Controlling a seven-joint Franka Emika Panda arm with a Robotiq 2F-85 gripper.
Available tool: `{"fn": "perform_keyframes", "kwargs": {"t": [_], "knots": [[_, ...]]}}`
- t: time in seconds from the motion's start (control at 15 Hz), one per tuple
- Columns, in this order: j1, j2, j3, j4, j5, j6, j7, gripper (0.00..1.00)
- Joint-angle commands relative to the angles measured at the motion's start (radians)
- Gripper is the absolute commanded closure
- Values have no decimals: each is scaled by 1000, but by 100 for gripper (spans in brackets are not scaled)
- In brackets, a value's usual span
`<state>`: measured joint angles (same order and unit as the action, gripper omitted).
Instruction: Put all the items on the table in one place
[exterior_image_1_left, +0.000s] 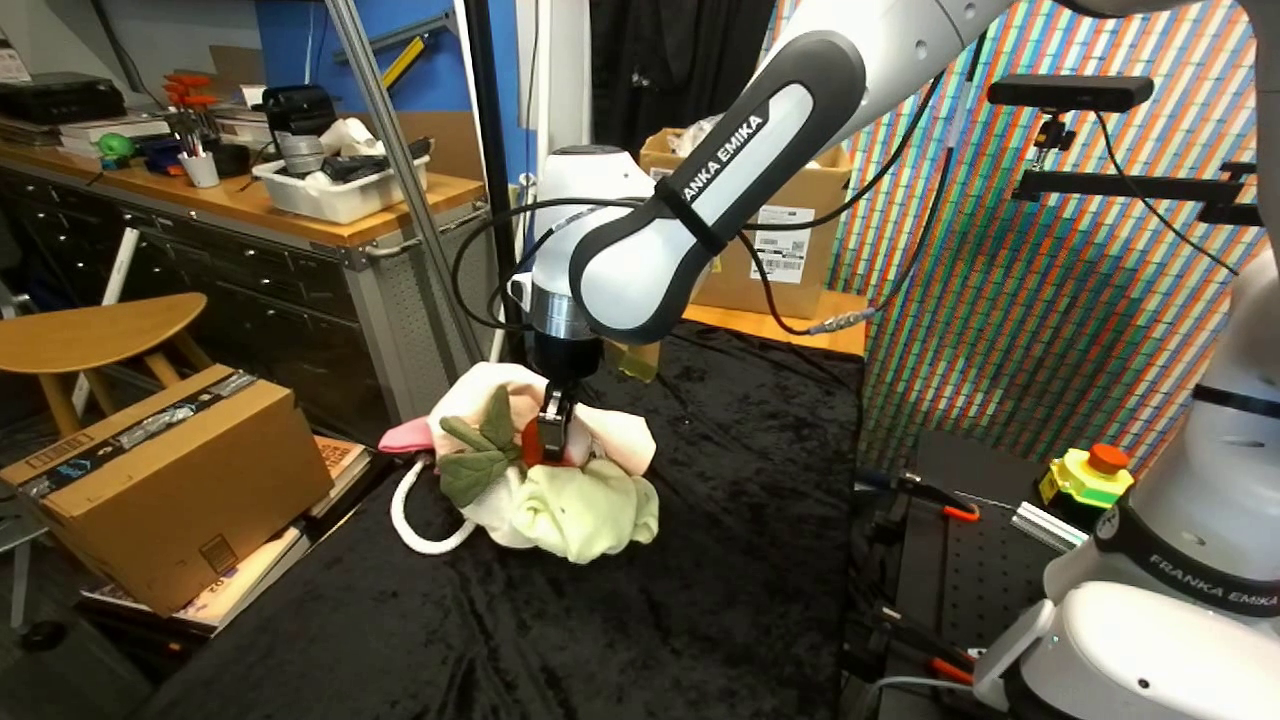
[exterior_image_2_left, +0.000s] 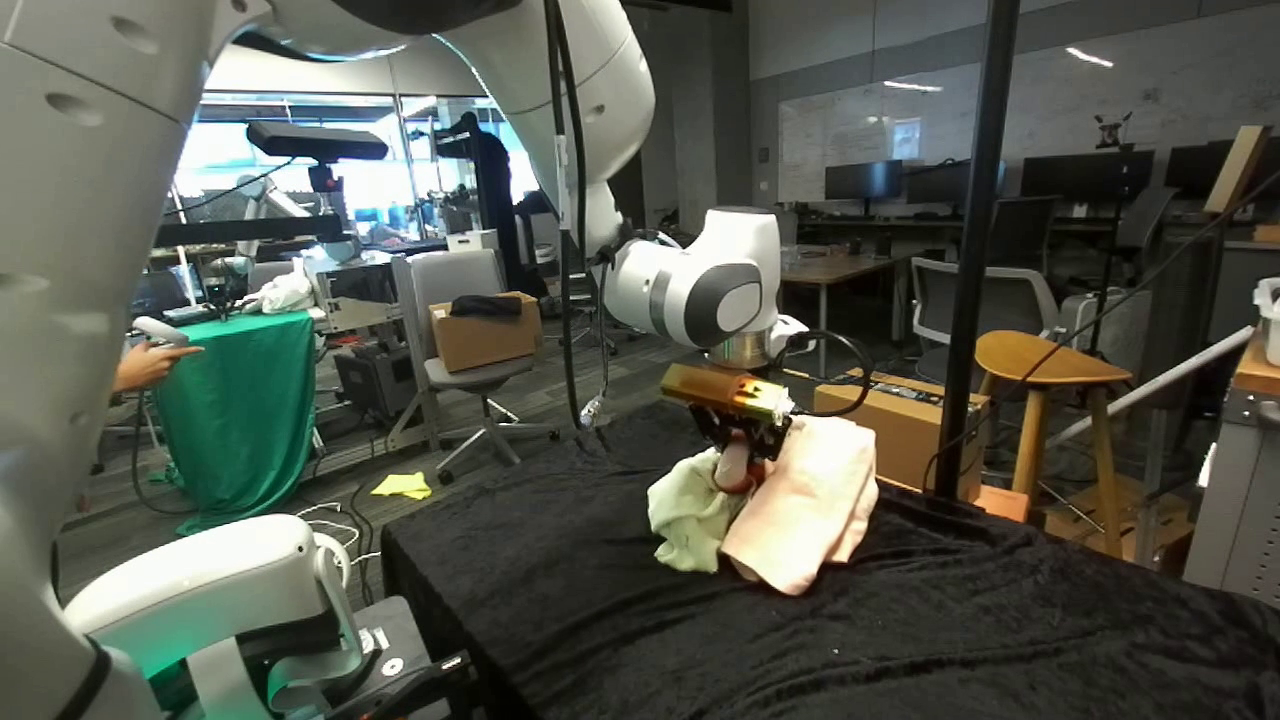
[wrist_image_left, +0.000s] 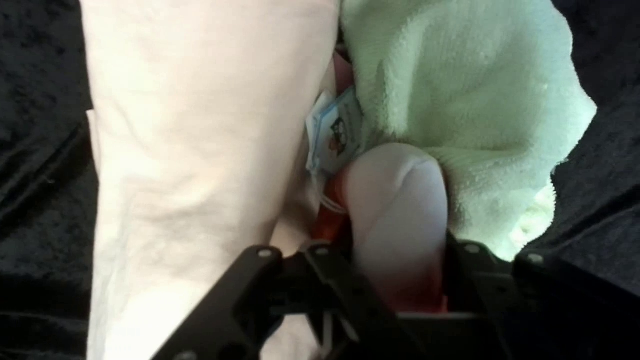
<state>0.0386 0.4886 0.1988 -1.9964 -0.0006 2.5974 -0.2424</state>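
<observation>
In an exterior view the arm (exterior_image_1_left: 740, 150) slopes in from the upper right, gripper (exterior_image_1_left: 553, 440) pointing down at the pile of items (exterior_image_1_left: 585, 515) just left of center. Only this angle gets the dark green leaves (exterior_image_1_left: 480, 455) and white cord loop (exterior_image_1_left: 432, 547). Black table cover (exterior_image_1_left: 700, 610) spreads out below and right. In an exterior view, pink cloth (exterior_image_2_left: 805, 500) sits right of green cloth (exterior_image_2_left: 690, 515), cover edge dropping off lower left. Wrist view adds a printed tag (wrist_image_left: 337, 132), and the gripper's clamped on a red-and-white item (wrist_image_left: 405, 210) between the cloths.
</observation>
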Motion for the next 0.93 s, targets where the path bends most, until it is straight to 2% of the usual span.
{"fn": "perform_keyframes", "kwargs": {"t": [0.0,0.27,0.67,0.87], "knots": [[-9,-45,29,-15,39,-24,-42,34],[-1,-97,34,-38,42,-11,-41,3],[-4,-214,28,-109,59,-22,-29,0],[-12,-346,24,-204,96,-89,-28,0]]}}
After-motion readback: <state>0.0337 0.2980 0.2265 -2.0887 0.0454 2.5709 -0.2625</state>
